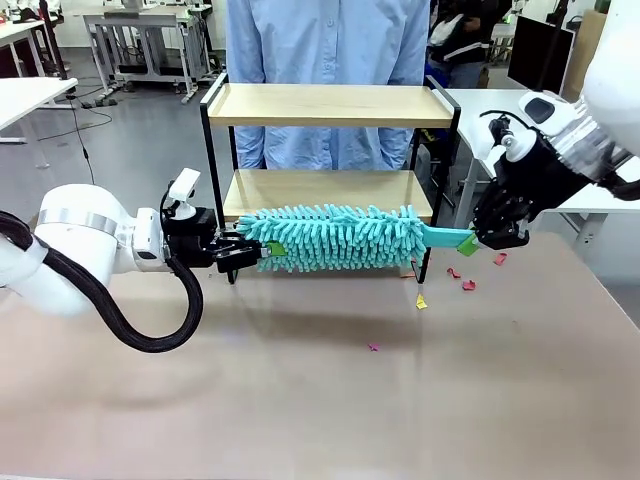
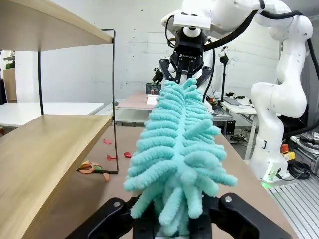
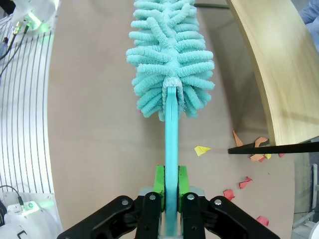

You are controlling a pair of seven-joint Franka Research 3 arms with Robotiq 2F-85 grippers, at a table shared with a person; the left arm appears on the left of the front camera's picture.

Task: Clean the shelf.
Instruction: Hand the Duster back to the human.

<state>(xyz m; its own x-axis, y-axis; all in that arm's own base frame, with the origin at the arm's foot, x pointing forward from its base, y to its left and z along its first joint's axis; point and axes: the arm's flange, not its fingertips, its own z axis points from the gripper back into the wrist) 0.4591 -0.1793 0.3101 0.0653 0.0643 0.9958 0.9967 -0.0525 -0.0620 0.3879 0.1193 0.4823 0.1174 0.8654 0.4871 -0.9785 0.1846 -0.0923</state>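
Observation:
The shelf [image 1: 330, 105] stands at the table's far side, two light wood boards in a thin black frame. A fluffy teal duster [image 1: 335, 238] hangs level in front of its lower board. My right gripper [image 1: 490, 238] is shut on the duster's flat teal handle [image 3: 171, 149], its green pads [image 3: 159, 180] pressing both sides. My left gripper [image 1: 248, 256] is closed around the duster's fluffy tip [image 2: 179, 149], the strands bunched between its fingers [image 2: 112, 219]. The lower board [image 2: 45, 159] lies just left of the duster in the left wrist view, and curves past it [image 3: 271, 64] in the right wrist view.
Small red, yellow and pink paper scraps [image 1: 465, 283] lie on the table by the shelf's right leg, with more [image 2: 89, 168] under the lower board. A person in a light blue shirt [image 1: 330, 40] stands behind the shelf. The near half of the table [image 1: 320, 420] is bare.

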